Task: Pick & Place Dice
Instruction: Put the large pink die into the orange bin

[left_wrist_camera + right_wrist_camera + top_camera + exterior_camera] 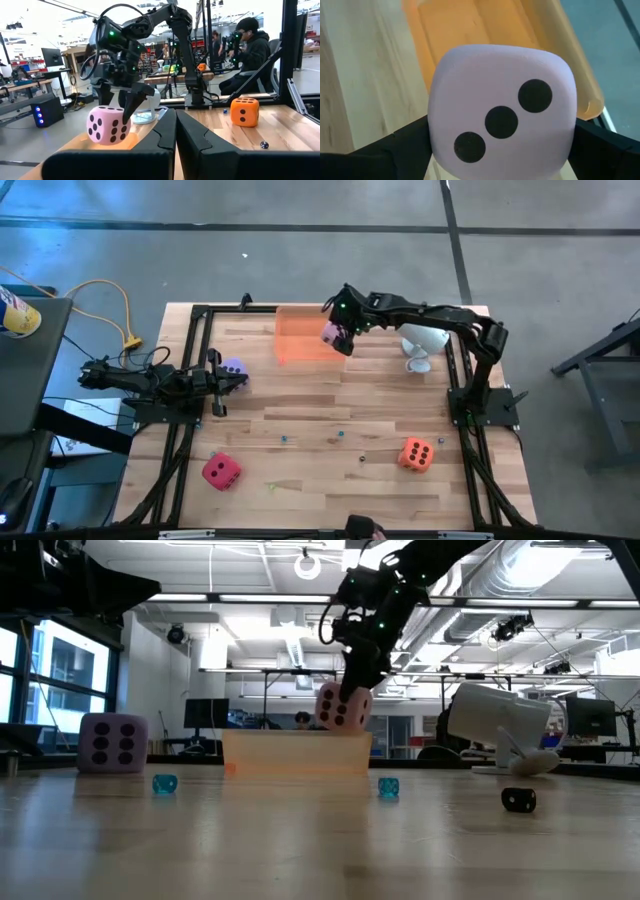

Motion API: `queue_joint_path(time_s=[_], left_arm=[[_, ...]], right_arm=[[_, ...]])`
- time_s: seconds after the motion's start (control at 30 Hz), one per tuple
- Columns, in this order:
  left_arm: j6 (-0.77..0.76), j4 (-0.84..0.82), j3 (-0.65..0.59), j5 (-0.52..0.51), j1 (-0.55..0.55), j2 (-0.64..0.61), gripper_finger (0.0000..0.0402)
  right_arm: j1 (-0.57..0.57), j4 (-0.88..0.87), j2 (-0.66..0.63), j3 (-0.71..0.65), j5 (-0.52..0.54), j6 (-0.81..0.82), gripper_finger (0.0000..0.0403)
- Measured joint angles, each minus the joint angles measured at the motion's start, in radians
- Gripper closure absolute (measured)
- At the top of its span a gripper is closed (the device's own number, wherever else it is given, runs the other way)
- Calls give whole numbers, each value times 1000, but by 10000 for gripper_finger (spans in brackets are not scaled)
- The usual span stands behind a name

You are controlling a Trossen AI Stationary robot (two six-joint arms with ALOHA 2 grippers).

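My right gripper (341,337) is over the translucent orange tray (300,340) at the table's far side, closed on a pink die (331,333) with dark pips. My left gripper (240,383) waits shut at the table's left side, held well above the level of a lavender die (233,368) that sits on the wood. A red die (221,471) rests near the front left. An orange die (417,453) sits on the table near the front right. My right gripper pinches the pink die between its two fingers (395,150), one on each of two opposite sides (437,125), with the three-pip face toward the wrist. The fingers slant down from above. The die (344,707) hangs tilted, lifted above the tray's rim (296,736).
A white device (422,345) stands on the table right of the tray. Tiny blue dice (164,783) and a small black one (518,800) lie scattered mid-table. Black frame rails (190,350) run along the table's left and right sides.
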Motion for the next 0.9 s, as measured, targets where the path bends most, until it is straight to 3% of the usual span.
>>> queue_joint_path(time_s=[0.33,0.9], left_arm=[[0,0,0,0,0,0,401],[0,0,0,0,0,0,401]], right_arm=[[12,15,0,0,10,2,5],[11,47,-1,0,8,0,5]])
